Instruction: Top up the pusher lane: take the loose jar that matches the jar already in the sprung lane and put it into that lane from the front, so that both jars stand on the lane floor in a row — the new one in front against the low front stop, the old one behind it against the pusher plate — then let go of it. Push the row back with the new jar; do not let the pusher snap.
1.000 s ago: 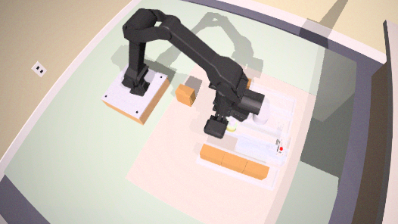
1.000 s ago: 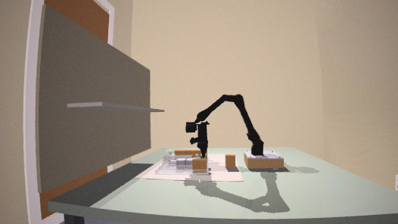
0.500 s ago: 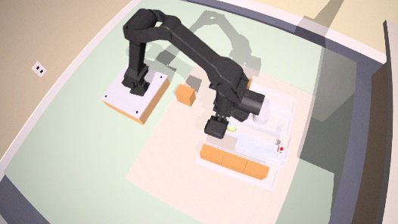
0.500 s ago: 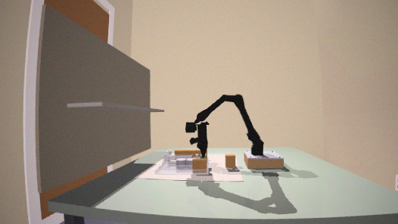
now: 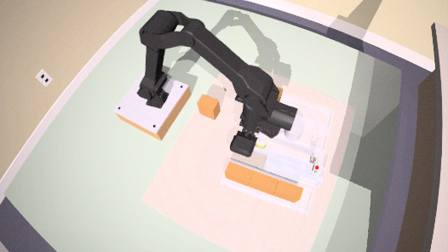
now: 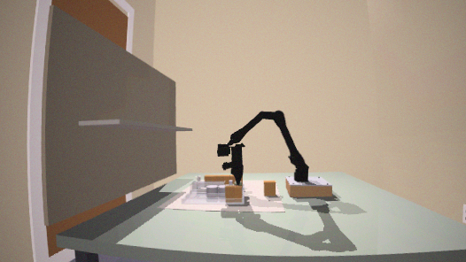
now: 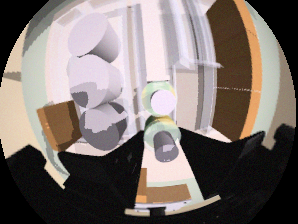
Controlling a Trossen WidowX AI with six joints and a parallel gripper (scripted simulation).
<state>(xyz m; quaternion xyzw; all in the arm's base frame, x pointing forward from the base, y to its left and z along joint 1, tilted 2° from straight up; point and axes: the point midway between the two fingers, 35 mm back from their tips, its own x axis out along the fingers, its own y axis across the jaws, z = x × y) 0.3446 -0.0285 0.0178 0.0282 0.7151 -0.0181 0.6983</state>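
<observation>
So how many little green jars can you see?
2. One green jar is gripped in the tool, and the other stands just beyond it in the lane. More could be hidden behind the arm.

1. Walls (image 6: 310, 66): plain beige, unmarked.
2. Desk (image 6: 376, 221): pale green top.
3. Grey panel (image 6: 111, 133): upright along one desk side, carrying a thin shelf (image 6: 133, 124).
4. Wall socket (image 5: 44, 77): white, double.
5. Light: casts sharp shadows across the desk.

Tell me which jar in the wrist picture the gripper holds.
The small pale-green jar nearest the gripper; the other green jar stands beyond it, the grey ones left.
</observation>
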